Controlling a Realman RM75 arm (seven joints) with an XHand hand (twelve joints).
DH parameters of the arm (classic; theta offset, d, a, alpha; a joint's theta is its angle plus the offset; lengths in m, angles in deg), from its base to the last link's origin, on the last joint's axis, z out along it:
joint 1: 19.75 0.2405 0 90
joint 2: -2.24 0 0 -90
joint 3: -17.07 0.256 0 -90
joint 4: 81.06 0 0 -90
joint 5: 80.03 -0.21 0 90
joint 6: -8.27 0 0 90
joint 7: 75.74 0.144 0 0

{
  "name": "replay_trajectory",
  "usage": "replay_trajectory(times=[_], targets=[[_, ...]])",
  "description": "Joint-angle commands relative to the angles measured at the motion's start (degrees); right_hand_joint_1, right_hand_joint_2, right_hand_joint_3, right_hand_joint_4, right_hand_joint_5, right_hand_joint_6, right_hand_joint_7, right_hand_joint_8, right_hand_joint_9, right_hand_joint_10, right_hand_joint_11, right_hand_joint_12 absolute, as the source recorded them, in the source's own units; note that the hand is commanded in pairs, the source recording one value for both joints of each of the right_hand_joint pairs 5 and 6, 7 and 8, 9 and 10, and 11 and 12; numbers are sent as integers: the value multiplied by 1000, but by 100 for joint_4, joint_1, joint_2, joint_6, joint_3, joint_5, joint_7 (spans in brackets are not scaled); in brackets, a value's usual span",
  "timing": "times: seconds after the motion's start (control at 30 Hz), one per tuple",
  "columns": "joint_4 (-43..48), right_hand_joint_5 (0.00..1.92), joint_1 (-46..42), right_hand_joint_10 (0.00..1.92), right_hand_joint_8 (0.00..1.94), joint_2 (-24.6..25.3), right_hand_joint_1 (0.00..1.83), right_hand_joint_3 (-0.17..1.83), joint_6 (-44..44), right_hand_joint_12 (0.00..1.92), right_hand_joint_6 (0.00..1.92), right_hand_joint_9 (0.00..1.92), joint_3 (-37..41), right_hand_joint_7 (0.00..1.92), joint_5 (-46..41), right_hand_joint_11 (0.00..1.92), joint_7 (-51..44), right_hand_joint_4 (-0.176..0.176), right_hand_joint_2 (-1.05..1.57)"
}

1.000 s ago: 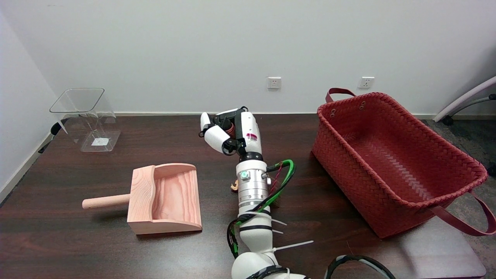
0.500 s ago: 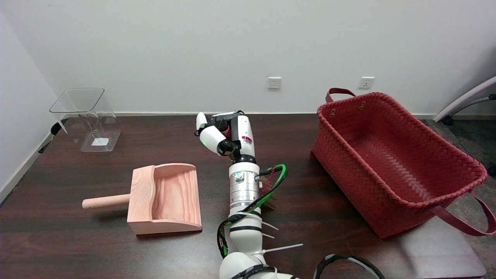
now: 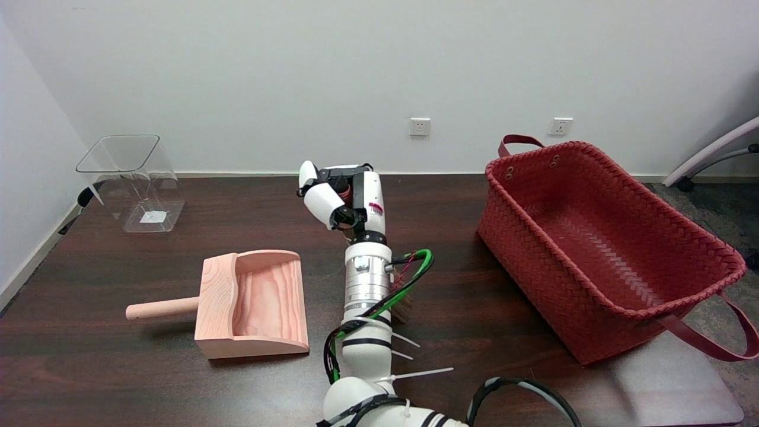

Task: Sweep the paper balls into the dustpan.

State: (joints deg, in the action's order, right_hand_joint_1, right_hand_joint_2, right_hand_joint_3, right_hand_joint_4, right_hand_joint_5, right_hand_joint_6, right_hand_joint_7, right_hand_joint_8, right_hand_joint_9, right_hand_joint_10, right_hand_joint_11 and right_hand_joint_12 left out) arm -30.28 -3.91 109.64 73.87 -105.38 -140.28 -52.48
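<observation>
The wooden dustpan (image 3: 255,302) lies left of centre on the dark table, its round handle (image 3: 160,308) pointing left and its mouth facing right, toward the arm. My right hand (image 3: 347,198) hovers behind and to the right of the dustpan, fingers curled around a brown brush handle. Brown bristles (image 3: 404,308) peek out from under the right side of the forearm. No paper balls show in the head view; the arm hides a strip of table.
A large red woven basket (image 3: 593,154) fills the right side of the table. A clear plastic container (image 3: 133,178) stands at the far left corner. Cables and zip ties hang off the forearm (image 3: 367,284).
My right arm has shifted left and a little farther back. The brush bristles are still in view at the forearm's right side. The dustpan has stayed put.
</observation>
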Motion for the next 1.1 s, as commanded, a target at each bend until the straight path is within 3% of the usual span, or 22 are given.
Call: replay_trajectory(times=[0.03, 0.7, 1.1], targets=[[-67, 1920, 141, 1920, 1920, 216, 828, 935, 313, 1920, 1920, 1920, -4, 1920, -237, 1920, 425, 0, 1571], [198, 1920, 200, 1920, 1920, 448, 785, 820, 309, 1920, 1920, 1920, -44, 1920, -553, 1920, 1046, 0, 1571], [401, 1920, 196, 1920, 1920, 370, 720, 743, 260, 1920, 1920, 1920, -36, 1920, -481, 1920, 920, 0, 1571]])
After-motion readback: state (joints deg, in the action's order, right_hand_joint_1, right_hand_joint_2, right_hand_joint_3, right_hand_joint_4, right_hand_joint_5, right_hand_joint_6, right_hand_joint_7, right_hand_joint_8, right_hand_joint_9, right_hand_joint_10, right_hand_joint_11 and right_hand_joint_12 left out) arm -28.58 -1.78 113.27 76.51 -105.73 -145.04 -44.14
